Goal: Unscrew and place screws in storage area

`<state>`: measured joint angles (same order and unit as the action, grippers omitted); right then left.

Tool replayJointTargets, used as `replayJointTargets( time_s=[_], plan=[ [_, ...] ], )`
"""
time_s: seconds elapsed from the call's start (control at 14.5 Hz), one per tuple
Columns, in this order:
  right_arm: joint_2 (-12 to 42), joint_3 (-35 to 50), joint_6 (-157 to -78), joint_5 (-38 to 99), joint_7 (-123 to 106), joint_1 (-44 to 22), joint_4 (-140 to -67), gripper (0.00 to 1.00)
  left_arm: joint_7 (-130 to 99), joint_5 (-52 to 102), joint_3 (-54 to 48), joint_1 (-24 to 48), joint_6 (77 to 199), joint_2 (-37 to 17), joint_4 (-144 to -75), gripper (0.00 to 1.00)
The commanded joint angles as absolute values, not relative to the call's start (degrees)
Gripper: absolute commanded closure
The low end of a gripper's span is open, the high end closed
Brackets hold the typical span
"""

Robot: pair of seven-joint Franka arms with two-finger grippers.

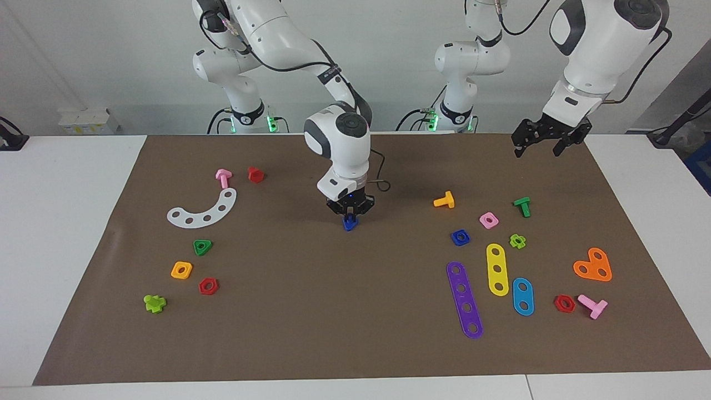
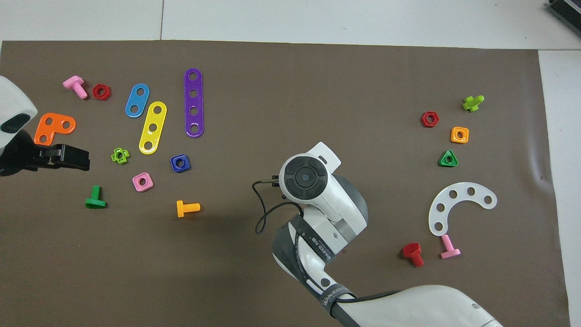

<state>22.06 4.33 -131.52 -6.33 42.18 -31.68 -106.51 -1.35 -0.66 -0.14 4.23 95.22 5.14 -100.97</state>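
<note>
We see the right gripper (image 1: 350, 214) low over the middle of the brown mat (image 1: 311, 311), its jaws closed on a small dark-blue screw (image 1: 349, 223) that hangs just above the mat. The blue square nut (image 1: 460, 237) lies flat toward the left arm's end of the desk (image 1: 61, 233), beside the pink square nut (image 1: 489, 220) and near the purple strip (image 1: 465, 300). The left gripper (image 1: 547, 143) waits raised over the left arm's end of the mat, its jaws apart and holding nothing.
</note>
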Motion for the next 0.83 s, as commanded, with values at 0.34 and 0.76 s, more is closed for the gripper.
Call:
replayJointTargets(
  time_s=[0.34,0.76],
  plan=[
    [10.74,4.04,-130.69,-8.0,43.68,-24.19,-113.54,1.0,-1.85,-1.49,0.26,4.22,99.84,5.62,-101.86,0.0],
    [9.84,4.13,-132.1,-8.09,32.91,-11.19,-115.14,1.0,-1.67,-0.09,0.44,4.13,100.63,5.45,-101.69,0.0]
  ],
)
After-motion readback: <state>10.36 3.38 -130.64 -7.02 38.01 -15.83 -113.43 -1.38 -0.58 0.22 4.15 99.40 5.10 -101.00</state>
